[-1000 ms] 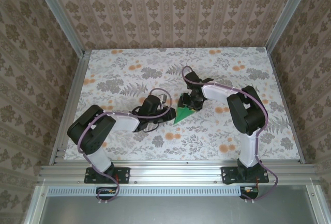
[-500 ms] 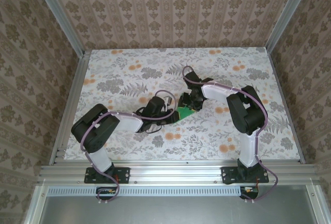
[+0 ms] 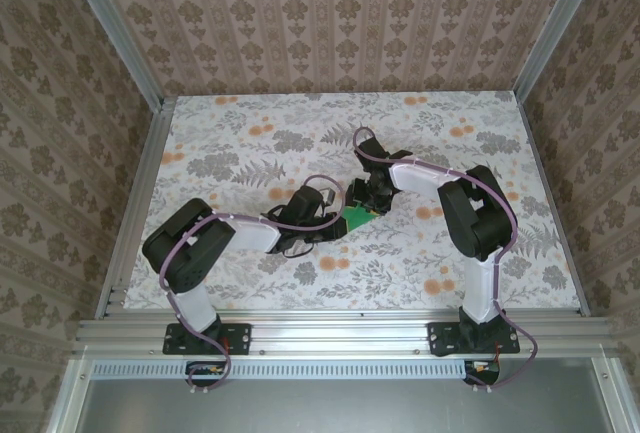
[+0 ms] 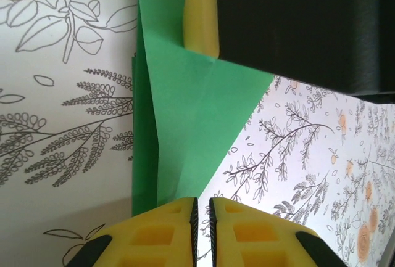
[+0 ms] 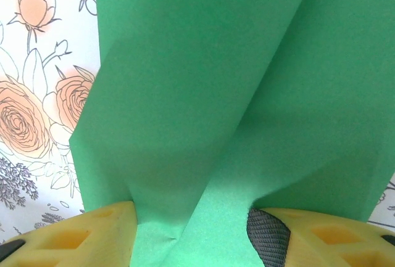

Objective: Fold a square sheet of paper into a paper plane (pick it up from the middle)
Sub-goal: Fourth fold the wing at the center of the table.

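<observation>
Nearest the bases, the left claw (image 4: 202, 208) was nearly shut at the tip of the green paper (image 4: 191, 113), lying mid-counter (image 3: 240, 153). Beyond it, the right claw (image 5: 191, 233) rested open on the far fold. Best move, I reckoned: anchor firm, draw the tip over slowly, edges matched.

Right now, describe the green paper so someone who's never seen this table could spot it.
Look at the flowered table, near its middle, where the two robot arms meet. There lies the green paper, creased into a pointed shape, with the right pincer resting open on it. Nothing else there is plain bright green.
</observation>
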`<control>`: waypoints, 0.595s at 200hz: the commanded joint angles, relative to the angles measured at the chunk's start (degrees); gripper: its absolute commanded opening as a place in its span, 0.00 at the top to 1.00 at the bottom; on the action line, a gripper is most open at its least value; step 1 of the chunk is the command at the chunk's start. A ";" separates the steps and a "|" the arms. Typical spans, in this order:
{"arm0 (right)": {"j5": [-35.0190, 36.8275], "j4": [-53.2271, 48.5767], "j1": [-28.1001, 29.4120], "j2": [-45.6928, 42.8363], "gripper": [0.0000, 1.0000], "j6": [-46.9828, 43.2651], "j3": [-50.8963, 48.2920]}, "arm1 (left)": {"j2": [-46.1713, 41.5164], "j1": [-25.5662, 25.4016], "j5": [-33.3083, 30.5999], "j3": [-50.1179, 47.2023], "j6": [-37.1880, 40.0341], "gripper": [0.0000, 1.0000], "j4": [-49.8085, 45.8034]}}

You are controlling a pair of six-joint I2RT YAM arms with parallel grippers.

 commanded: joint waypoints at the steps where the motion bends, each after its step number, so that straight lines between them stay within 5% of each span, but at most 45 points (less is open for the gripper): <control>1: 10.23 -6.89 -1.28 9.58 0.40 0.29 -5.02 | 0.70 -0.17 -1.12 1.46 1.62 0.84 -1.89; 119: 10.98 -6.94 -1.30 10.20 0.42 0.62 -5.37 | 0.43 -0.08 -3.98 1.36 1.55 0.84 -3.46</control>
